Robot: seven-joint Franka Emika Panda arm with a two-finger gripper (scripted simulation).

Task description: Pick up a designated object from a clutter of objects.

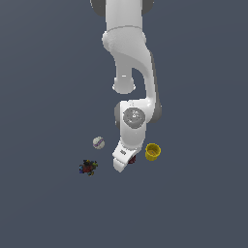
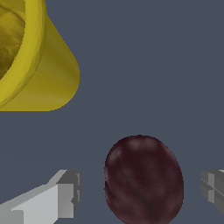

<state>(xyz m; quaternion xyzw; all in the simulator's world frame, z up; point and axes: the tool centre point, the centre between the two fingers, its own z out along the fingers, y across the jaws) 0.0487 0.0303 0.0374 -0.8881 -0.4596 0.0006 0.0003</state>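
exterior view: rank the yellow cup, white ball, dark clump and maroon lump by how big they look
1. Dark clump and yellow cup: look alike, no ranking.
2. White ball.
Maroon lump: mostly hidden behind the gripper, so unsure.

A plain dark grey-blue floor [image 1: 43, 72] spreads flat beneath everything.

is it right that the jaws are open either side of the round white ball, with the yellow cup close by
Not quite. The wrist view shows the open jaws flanking the smooth dark red oval lump, not the round white ball, which the exterior view shows lying apart, on that view's left of the arm. The yellow cup is indeed close by.
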